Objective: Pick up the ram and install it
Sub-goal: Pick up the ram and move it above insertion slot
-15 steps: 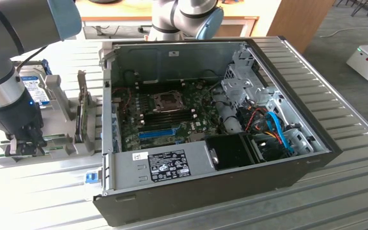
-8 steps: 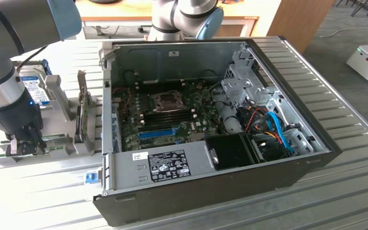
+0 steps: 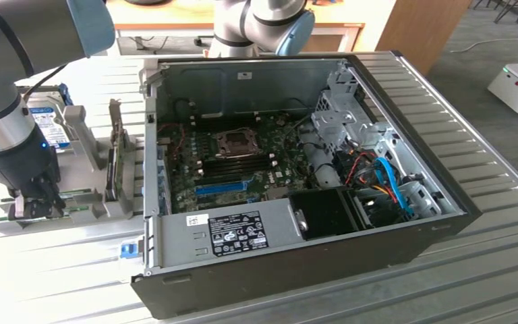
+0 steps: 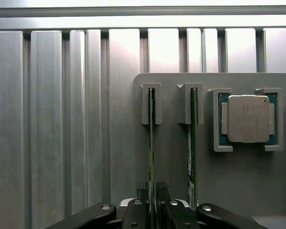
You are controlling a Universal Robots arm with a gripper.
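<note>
Pinches the ram (image 4: 151, 138) between closed-in fingers (image 4: 142, 191) of the gripper (image 4: 151, 193), 1 pad on each face. Finds it standing on edge in the gray holder (image 4: 171, 162), just beside the second stick (image 4: 192, 138). Grasp apparently made; not yet lifted out, nor seated in the motherboard (image 3: 241, 169).

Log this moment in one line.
phase: grasp | pincer: shut on ram | ram: on edge in holder slot | second stick: alongside, free | installed: no
</note>
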